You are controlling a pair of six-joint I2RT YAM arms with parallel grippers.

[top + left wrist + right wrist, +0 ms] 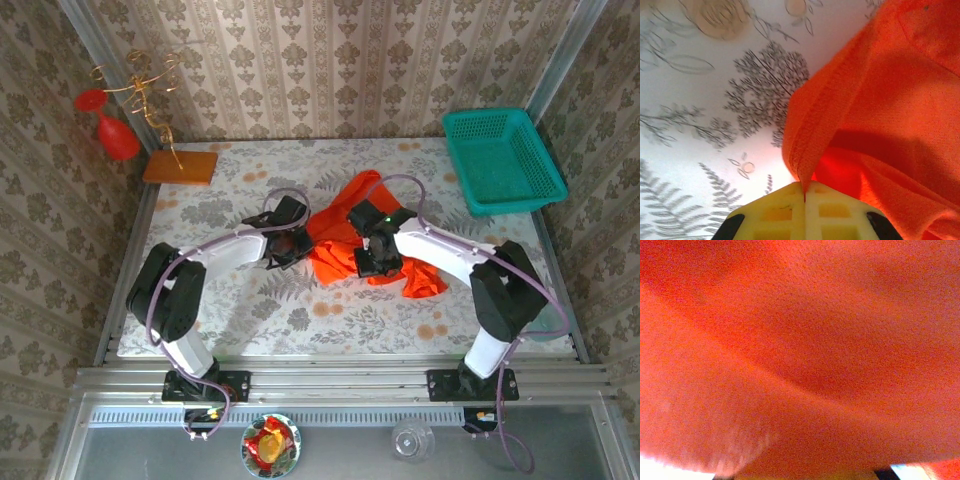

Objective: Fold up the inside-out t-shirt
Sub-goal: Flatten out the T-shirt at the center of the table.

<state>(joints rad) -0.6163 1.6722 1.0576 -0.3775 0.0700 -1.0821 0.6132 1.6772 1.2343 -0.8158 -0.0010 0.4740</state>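
From above, the right gripper (376, 256) covers the middle of the inside-out t-shirt (330, 255), and its own housing hides how its jaws stand. In the right wrist view the shirt lies so near the lens that it blurs into plain colour. In the left wrist view the left gripper (804, 192) is cut off at 6 o'clock, and the shirt at 12 and 3 o'clock. What lies in the bowl (270, 445), at 6 o'clock from above, is too small to tell.

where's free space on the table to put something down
Bare table along the near edge between the arm bases, and the far strip between the wooden board and teal basket. Crowded at centre, where both arms meet the t-shirt.
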